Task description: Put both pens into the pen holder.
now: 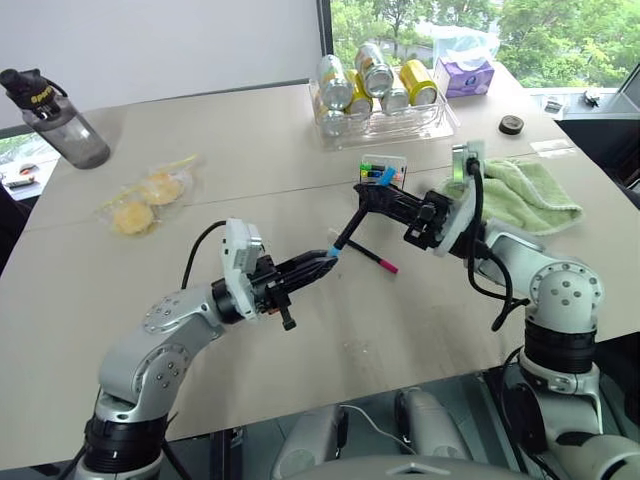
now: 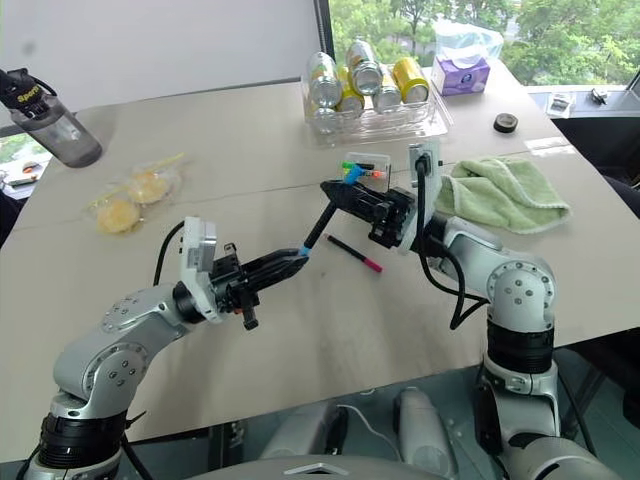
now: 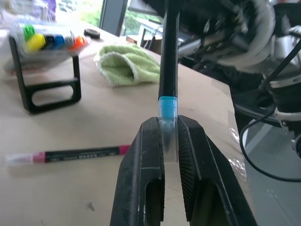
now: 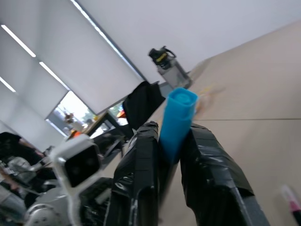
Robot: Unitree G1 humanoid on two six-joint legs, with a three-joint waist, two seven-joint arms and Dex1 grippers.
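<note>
- The thin black pen with light blue cap and tip (image 1: 349, 232) hangs in the air at frame centre, its long axis slanting from lower left to upper right, blue cap uppermost.
- The left gripper (image 1: 322, 264) pinches its lower tip; the right gripper (image 1: 372, 198) has its jaws pressed on the capped end.
- The pink-tipped black pen (image 1: 372, 257) lies flat on the beige table (image 1: 250, 170), running upper left to lower right, just below the black box-shaped pen holder (image 1: 386, 172).

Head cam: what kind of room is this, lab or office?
Probably an office or meeting room, not a workshop. A large pale table stands beside big windows with trees outside, and on it lie everyday items: a tray of drink cans, a tissue box, a water bottle.
</note>
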